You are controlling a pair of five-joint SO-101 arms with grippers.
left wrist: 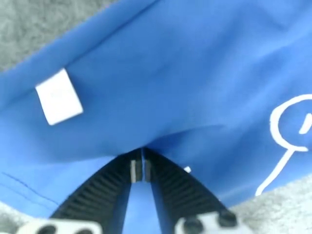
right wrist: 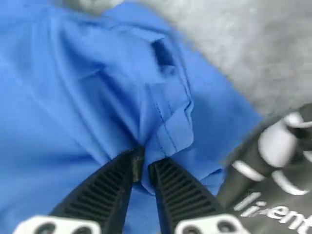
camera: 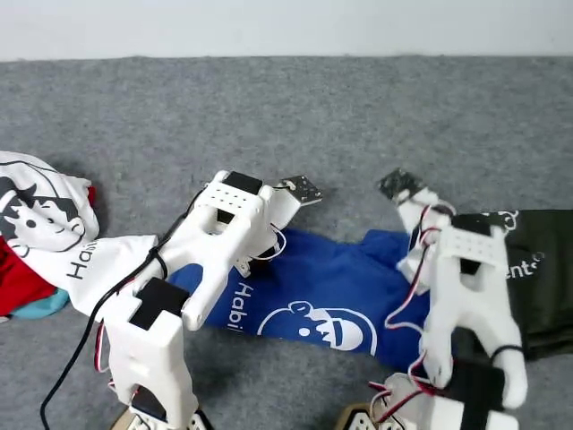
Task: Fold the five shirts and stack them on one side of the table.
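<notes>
blue shirt (camera: 333, 285) on grey felt table (camera: 358, 116), white wall (camera: 286, 27) behind.

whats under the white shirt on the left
A red shirt pokes out from beneath the white shirt, and a bit of teal fabric shows under the red. The white shirt hides how far both run underneath and whether anything else lies there.

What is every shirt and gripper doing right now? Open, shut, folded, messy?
blue shirt: folded in half, pinched by both grippers.
left gripper: shut on the blue shirt.
right gripper: shut on the blue shirt.
white shirt: crumpled, not folded.
red shirt: bunched under the white shirt.
dark shirt: lying flat.
</notes>
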